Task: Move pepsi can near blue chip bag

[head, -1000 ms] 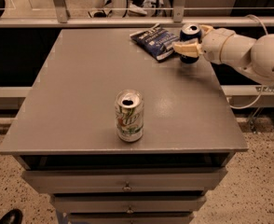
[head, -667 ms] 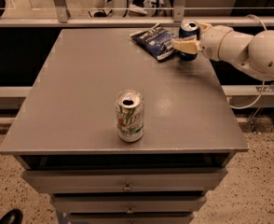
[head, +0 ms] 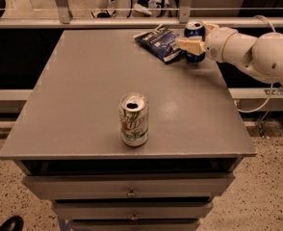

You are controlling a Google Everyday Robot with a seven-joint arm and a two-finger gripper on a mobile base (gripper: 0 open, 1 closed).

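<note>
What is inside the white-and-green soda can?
The white-and-green soda can has an open top showing only darkness; contents are hidden. The gripper is far back on the right, releasing the pepsi can beside the blue chip bag.

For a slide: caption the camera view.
Gripper at the pepsi can beside the blue chip bag, far side of table; white-and-green can stands nearer.

The pepsi can (head: 194,31), dark blue with a silver top, stood upright near the far right corner of the table (head: 83,109), just to the right of the blue chip bag (head: 159,42). The bag lay flat and crinkled, dark blue with white lettering. The gripper (head: 198,36) opened around the can from the right, one finger across its front.
</note>
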